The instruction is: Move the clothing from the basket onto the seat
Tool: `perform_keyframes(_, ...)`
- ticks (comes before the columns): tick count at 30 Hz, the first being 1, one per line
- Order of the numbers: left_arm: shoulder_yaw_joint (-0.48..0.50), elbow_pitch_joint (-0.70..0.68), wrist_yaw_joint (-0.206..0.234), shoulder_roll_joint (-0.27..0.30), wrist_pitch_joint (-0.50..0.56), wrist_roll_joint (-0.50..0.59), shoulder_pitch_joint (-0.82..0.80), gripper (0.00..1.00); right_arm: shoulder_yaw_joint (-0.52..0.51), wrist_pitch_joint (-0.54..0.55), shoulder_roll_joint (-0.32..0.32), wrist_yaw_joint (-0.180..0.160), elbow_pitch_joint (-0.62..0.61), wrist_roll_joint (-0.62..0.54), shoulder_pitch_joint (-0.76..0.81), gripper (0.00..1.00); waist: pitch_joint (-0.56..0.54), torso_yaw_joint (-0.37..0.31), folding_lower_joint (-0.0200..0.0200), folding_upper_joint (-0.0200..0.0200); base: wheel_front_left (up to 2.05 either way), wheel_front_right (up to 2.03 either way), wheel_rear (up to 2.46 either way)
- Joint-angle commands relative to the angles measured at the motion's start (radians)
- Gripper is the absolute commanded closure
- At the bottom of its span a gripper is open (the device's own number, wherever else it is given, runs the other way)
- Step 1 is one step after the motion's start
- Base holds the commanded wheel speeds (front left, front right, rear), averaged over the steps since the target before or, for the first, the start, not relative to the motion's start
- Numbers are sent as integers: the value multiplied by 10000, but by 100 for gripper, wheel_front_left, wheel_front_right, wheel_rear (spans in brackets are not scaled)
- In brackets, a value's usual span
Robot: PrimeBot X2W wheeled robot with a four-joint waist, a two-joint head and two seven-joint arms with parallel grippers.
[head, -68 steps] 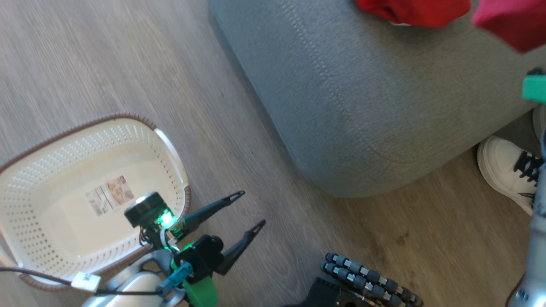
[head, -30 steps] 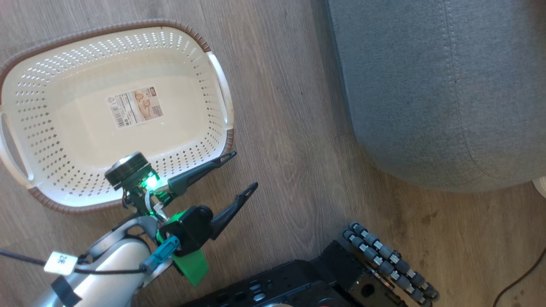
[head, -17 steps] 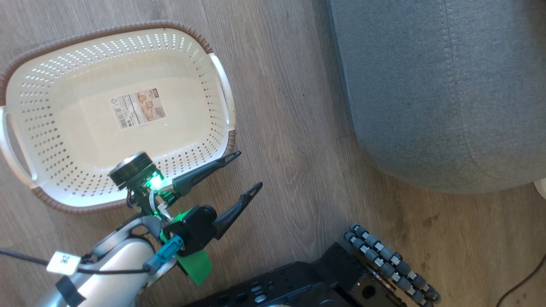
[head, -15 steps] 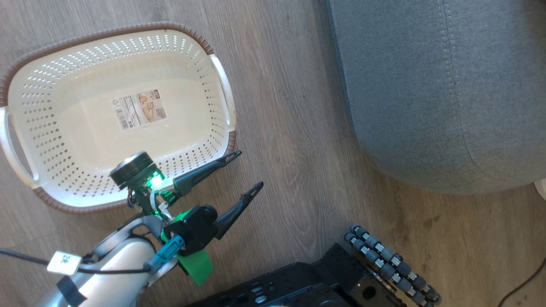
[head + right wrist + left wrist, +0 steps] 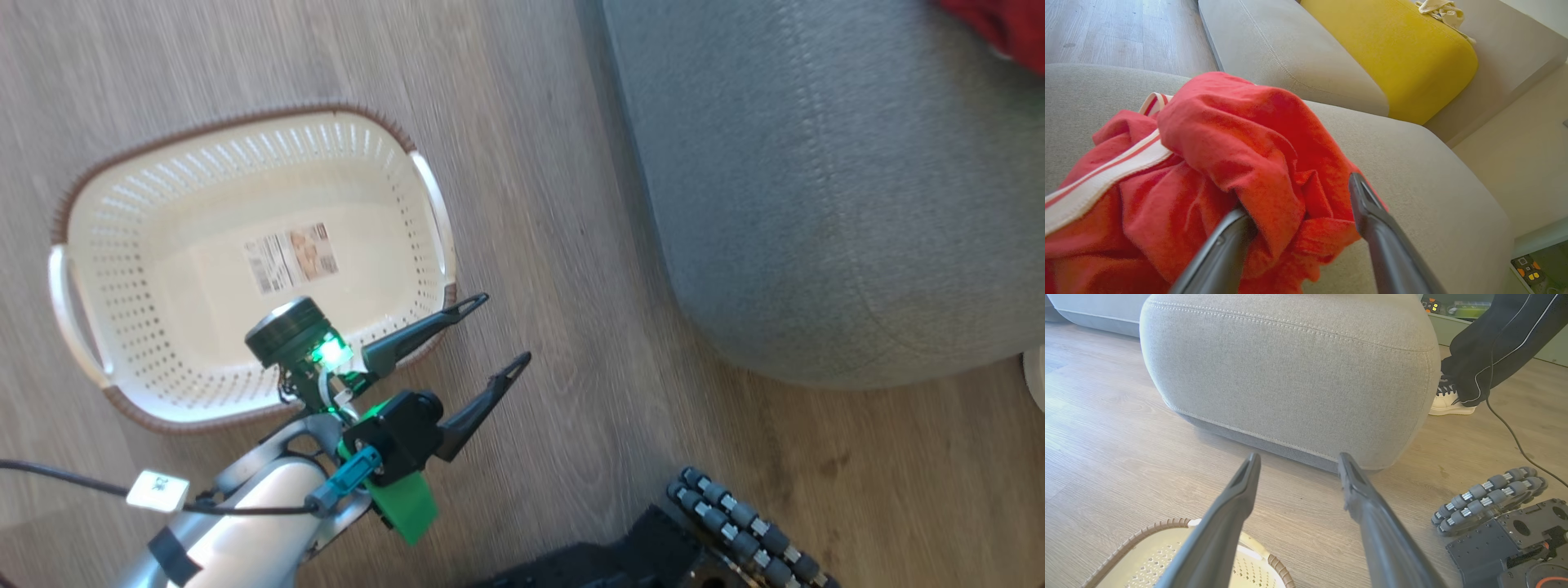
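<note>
Head view: the basket (image 5: 220, 121) stands on the wooden floor (image 5: 555, 204), apart from the seat (image 5: 816, 204), with a strip of floor between them. We see bare cream plastic on its bottom around a paper label (image 5: 291, 257). The left gripper (image 5: 496, 331) hovers over the basket's rim at the corner nearest the seat. Its fingers (image 5: 424, 327) are spread wide and floor boards show between them. A scrap of the clothing (image 5: 1000, 24) lies on top of the seat, well apart from the seat's rounded corner. Left wrist view: the left gripper (image 5: 1299, 457) points at the rounded side of the seat (image 5: 1290, 375), with the basket (image 5: 1151, 528) rim below the fingers. Beyond the seat we note a person's white shoe (image 5: 1449, 404) and dark trouser leg (image 5: 1494, 335) on the floor, a thin cable (image 5: 1506, 424) trailing past them, and the robot's roller wheels (image 5: 1486, 498) nearby. Right wrist view: the clothing (image 5: 1229, 155) sits heaped on the seat (image 5: 1412, 163), red fabric with a white, red-striped trim band toward one side. The right gripper (image 5: 1296, 196) has its fingers (image 5: 1372, 220) spread apart. A fold of red fabric lies between them and drapes over one finger, and neither finger pinches it. A yellow cushion (image 5: 1392, 53) rests farther along the sofa.
</note>
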Motion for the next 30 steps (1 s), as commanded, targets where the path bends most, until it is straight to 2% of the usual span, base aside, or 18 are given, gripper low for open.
perform_keyframes(1,234,-240,-11,-39,-49,-69,23,0,135,-9,-482,-4,-246,23,209,0,-438,5,0,-1,0,0,0)
perform_keyframes(8,199,4,-11,-513,-49,-145,295,0,881,4,-976,-4,783,577,180,0,-1483,-16,0,-1,0,0,0)
perform_keyframes(14,295,275,-11,-970,-49,-171,718,0,2232,-2,-1597,-4,1444,1310,-156,0,-2266,-60,0,-1,0,0,0)
perform_keyframes(19,320,386,-11,-1255,-49,-175,923,0,2742,-5,-1814,-4,1375,2283,-215,0,-2754,-42,0,-1,0,0,0)
perform_keyframes(30,915,587,-11,-1831,-49,-213,1414,0,4678,-8,-2654,-4,394,3946,700,0,-4082,42,0,-1,0,0,0)
